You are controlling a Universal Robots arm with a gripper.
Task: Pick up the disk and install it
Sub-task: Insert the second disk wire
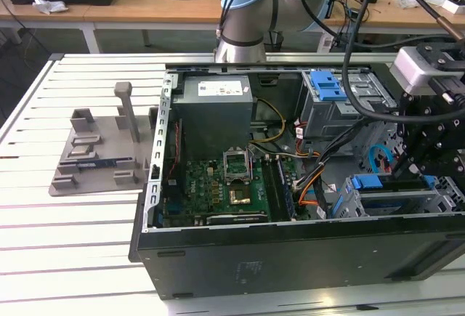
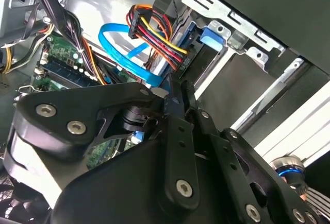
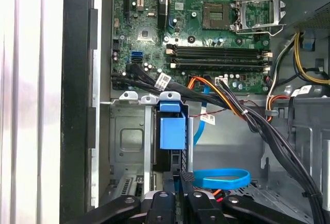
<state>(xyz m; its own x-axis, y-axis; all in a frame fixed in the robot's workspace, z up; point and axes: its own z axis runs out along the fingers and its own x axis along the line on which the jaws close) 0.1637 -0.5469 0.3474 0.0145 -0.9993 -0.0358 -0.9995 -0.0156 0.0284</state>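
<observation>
Down inside the open computer case, the gripper sits clenched on the disk, which stands edgewise in its metal bay.

pincer tips behind disk

Disk upright in drive cage, beside motherboard.

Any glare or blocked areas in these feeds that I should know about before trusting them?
Exterior view: the slatted table is washed out by bright light at the view's left. First wrist view: white glare streaks beside the computer case; motherboard evenly lit. Second wrist view: the gripper blocks the lower half.
</observation>
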